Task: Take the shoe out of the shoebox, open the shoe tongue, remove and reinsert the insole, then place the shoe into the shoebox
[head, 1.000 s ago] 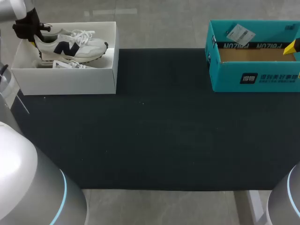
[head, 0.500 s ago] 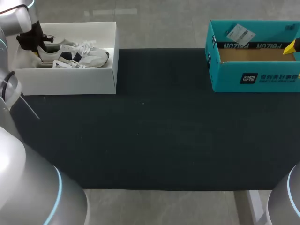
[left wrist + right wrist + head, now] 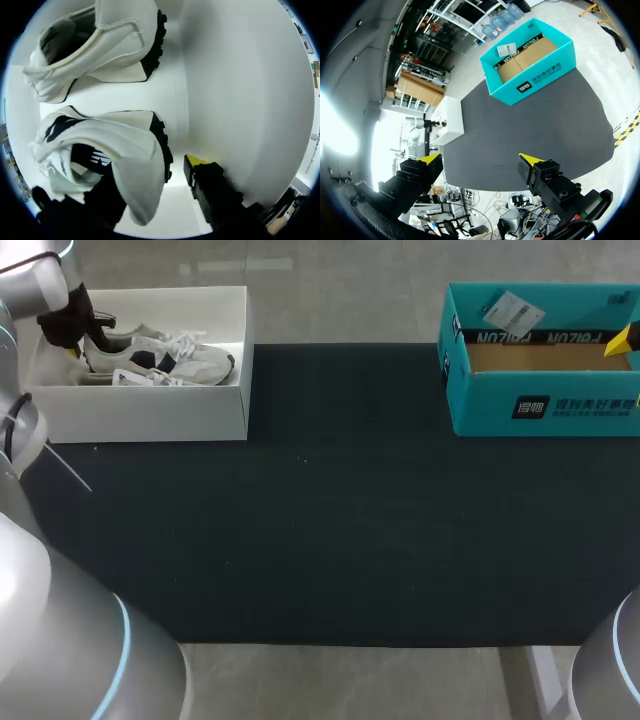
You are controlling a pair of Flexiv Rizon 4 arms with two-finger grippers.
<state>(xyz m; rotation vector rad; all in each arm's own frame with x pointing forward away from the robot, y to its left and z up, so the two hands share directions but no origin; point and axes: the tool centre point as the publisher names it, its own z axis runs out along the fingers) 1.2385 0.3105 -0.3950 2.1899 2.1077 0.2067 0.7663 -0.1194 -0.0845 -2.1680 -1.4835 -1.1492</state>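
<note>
The white shoebox (image 3: 150, 410) stands at the table's back left. A white sneaker with a dark side logo (image 3: 160, 350) lies on its side inside it, and a second white shoe (image 3: 150, 378) shows partly beside it. My left gripper (image 3: 65, 330) sits at the sneaker's heel. In the left wrist view the heel (image 3: 135, 155) lies between the fingers of my left gripper (image 3: 150, 175). The yellow-tipped finger (image 3: 195, 162) stands clear of the heel, and the other finger is partly hidden behind the shoe. The second shoe (image 3: 100, 45) lies ahead. My right gripper (image 3: 480, 160) hangs wide open high above the table.
A teal box (image 3: 545, 390) with cardboard and a white label inside stands at the back right, also seen in the right wrist view (image 3: 530, 62). A dark mat (image 3: 330, 500) covers the table between the boxes. My arms' bases fill the front corners.
The sneaker has come down from above the box rim to lie inside the shoebox. My left gripper's fingers have parted from the heel. The right arm has not moved.
</note>
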